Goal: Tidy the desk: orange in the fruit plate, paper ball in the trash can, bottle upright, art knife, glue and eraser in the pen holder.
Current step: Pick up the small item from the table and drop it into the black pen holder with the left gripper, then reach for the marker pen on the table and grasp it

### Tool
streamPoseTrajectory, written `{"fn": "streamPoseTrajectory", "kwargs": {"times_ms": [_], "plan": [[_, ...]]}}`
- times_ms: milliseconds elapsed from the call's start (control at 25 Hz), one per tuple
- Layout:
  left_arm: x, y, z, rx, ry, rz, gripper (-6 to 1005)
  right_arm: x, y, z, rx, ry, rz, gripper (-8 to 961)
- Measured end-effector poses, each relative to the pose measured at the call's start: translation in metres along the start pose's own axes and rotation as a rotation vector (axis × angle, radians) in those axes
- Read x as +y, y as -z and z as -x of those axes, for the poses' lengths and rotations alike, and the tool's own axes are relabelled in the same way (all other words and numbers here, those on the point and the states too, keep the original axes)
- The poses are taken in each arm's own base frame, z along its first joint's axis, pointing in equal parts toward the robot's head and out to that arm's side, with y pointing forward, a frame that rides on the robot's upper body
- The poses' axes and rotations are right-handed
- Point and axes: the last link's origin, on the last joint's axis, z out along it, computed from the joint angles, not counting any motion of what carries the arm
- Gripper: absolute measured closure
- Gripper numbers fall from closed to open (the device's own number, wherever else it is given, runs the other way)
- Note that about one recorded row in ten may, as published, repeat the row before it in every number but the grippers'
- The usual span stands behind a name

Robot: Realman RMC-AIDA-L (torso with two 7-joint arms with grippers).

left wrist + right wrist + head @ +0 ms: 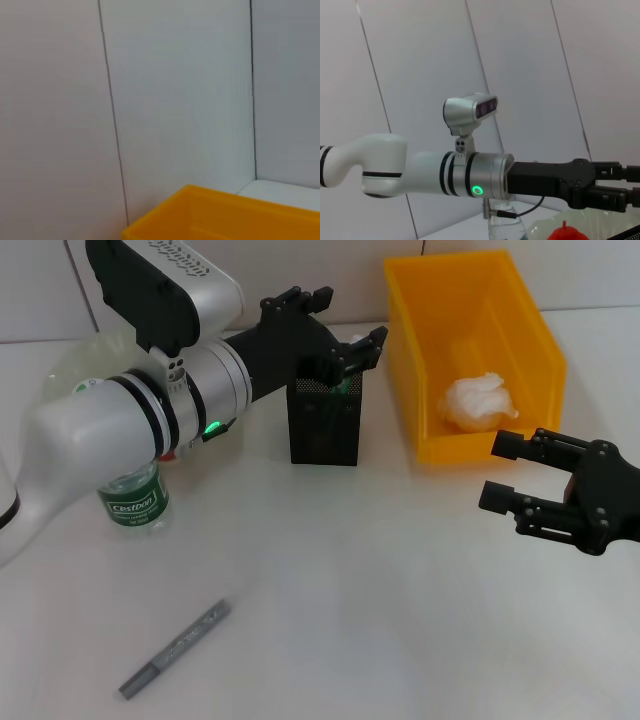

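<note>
White desk (400, 620): left gripper (345, 345) hovers over the mesh pen holder (323, 425), jaws released; withdrawing could tip it. Right gripper (520, 480) idles, parted. Art knife (175, 648) lies well apart.

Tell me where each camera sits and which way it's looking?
Head view: sits on the robot's head, looking down at the table; shows the left gripper over the pen holder and the right gripper beside the yellow bin.
Left wrist view: sits on the left arm, facing the wall; shows none of the robot.
Right wrist view: sits on the right arm, looking across at the left arm.
Shared: the head and left wrist views both show the yellow bin.
</note>
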Motion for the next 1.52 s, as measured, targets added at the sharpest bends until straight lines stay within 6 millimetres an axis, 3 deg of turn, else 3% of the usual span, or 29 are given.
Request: {"fn": "streamPoseTrajectory", "kwargs": {"times_ms": [400,840,1160,1520], "plan": [[0.011,0.012,-0.006,0.046,-0.007,0.025,212,-0.001,-0.001,0.002,0.001,0.004,0.003,230],[0.014,0.012,0.0,0.006,-0.023,0.065,213,-0.005,-0.003,0.003,0.005,0.003,-0.005,230],[0.032,0.029,0.0,0.04,-0.097,0.295,213,-0.005,-0.003,0.004,0.006,0.002,-0.005,230],[0.027,0.042,0.006,0.007,-0.12,0.313,212,-0.006,0.002,0.005,0.017,-0.01,-0.004,230]]}}
